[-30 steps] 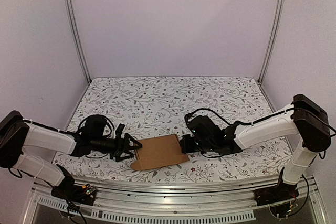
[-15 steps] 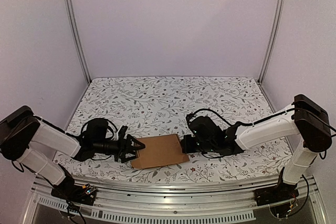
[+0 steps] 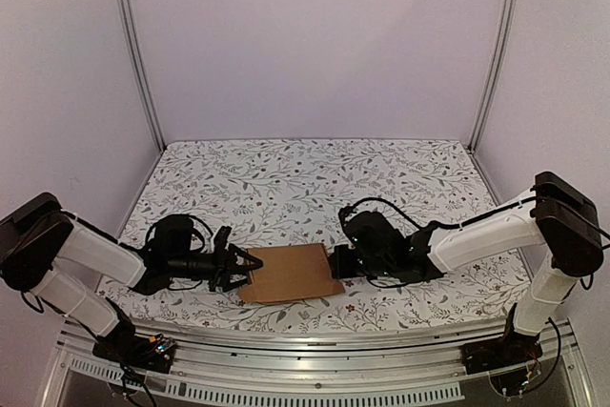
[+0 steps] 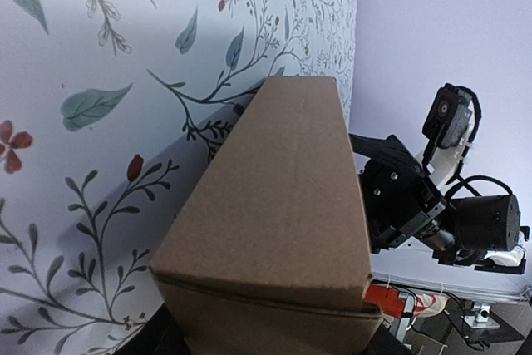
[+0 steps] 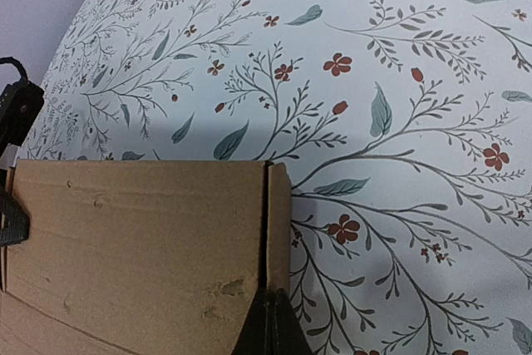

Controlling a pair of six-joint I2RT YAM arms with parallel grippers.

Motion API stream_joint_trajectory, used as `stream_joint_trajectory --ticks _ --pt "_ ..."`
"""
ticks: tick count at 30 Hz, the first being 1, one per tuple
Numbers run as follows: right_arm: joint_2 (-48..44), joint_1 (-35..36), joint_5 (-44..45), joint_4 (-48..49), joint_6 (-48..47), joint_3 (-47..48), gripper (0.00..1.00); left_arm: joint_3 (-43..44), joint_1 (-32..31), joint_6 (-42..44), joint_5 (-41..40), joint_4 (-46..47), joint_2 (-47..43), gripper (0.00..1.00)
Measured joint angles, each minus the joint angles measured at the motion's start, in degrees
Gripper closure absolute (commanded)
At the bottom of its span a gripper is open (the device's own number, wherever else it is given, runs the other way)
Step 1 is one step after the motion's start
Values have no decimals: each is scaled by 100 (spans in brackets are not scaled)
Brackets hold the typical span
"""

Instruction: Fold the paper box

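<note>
Across the table, a white cloth (image 3: 286,173) printed with leaves and red flowers lies flat, enclosed by plain lilac walls (image 3: 315,35) with aluminium uprights (image 3: 133,45) at the rear corners. Lower centre of the top view: the brown paper box (image 3: 291,274) lies on the cloth between the arms, with the right gripper (image 3: 334,262) closed, tip at its right edge, and the left gripper (image 3: 246,268) straddling its left end, grip unconfirmed. Against one second earlier, the left gripper has advanced onto the box and its jaws have narrowed; the right is unchanged.

Left arm (image 3: 95,256), right arm (image 3: 477,234) low, inward; right tool (image 3: 335,263) shut.
</note>
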Motion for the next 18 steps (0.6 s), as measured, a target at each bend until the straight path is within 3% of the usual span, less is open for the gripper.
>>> stream_joint_trajectory --ticks 6,14,18 --pt "-83 -11 4 -109 -50 -70 71 2 2 2 70 -2 -15 74" --pt "-966 -20 22 -590 -402 -173 57 129 50 48 210 -321 -463 77" --pt "-1569 -20 -50 -863 -831 -149 52 221 109 68 240 -568 -767 84"
